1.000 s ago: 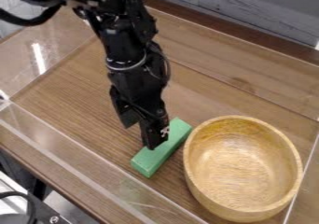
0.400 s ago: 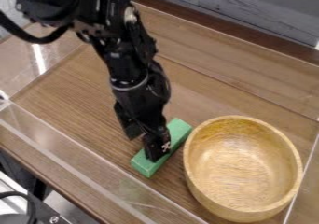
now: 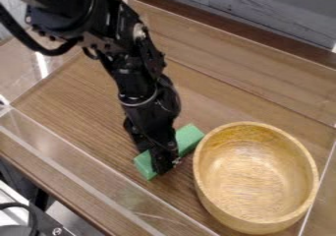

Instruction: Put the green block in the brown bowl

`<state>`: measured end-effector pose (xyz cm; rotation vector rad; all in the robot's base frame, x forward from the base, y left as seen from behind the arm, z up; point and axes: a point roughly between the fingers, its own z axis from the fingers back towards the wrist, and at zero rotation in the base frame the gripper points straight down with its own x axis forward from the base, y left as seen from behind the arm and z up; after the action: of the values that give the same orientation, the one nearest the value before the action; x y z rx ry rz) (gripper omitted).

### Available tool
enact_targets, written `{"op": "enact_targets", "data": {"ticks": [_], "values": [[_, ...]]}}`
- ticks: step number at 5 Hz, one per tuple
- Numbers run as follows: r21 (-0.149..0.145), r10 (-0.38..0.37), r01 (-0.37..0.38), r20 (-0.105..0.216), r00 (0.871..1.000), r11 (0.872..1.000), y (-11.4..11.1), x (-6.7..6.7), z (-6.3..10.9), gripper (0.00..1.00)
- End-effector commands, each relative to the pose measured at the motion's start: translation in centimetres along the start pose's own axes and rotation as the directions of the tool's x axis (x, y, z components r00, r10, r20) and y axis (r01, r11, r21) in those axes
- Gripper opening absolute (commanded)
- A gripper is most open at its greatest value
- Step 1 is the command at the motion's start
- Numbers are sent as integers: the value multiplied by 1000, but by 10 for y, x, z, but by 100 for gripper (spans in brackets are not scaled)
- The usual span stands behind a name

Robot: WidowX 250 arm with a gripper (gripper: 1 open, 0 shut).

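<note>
Nearest to you, a clear plastic wall (image 3: 79,196) fences the front of the wood-grain tabletop (image 3: 79,122), well below and to the near side of the gripper, so anything that slips stays in reach.

Your black robot gripper (image 3: 160,161) points straight down and sits on the flat, bright green rectangular block (image 3: 171,149), which lies flat on the tabletop directly under it. The fingers appear to straddle the block's narrow width, which is probably why the hand is turned this way: the short dimension fits between them. From this view you cannot tell whether the fingers are apart or already pressing the block's sides; the dark fingers hide the contact line.

The block's long axis runs diagonally, from the near-left corner at the gripper's foot up and away to the far right. Its far end pokes out beyond the gripper, pointing toward the rim of the bowl.

Just to the right of the gripper sits the round, shallow, light tan wooden bowl (image 3: 305,196), empty, close to the block's far end. That closeness suggests only a short lift and a sideways carry over the thick rim.

Beyond the gripper, the black jointed arm (image 3: 112,43) leans back up and left.
</note>
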<state>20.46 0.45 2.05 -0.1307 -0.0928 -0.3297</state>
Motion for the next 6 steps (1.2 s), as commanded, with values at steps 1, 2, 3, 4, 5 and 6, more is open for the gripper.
{"op": "enact_targets", "data": {"ticks": [1,2,3,4,5,6], "values": [[6,17,-17,-3,1000,1000,0,2,14,0],[2,34,-34,-28,999,999,0,-1,23,0],[-1,53,-54,-47,997,999,-1,-2,34,0],[-2,76,-76,-55,996,997,0,-2,43,0],[7,99,-99,-45,994,995,3,-1,59,0],[29,146,-145,-21,989,989,5,5,93,0]]}}
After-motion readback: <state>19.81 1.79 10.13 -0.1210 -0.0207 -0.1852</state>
